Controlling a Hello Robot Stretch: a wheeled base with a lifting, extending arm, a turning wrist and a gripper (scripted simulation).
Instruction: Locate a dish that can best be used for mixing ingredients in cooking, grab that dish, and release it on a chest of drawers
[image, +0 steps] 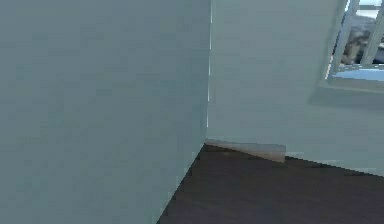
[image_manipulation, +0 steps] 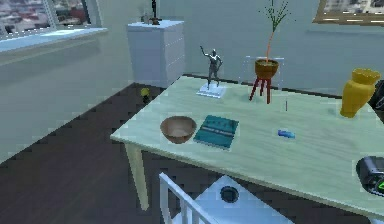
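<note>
Where the bowl rests on the table, a book lies alongside.

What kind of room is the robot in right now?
Likely a living or dining room in a home: a long pale table with a white chair at it, a white chest of drawers by the far wall, and a window looking onto buildings.
</note>
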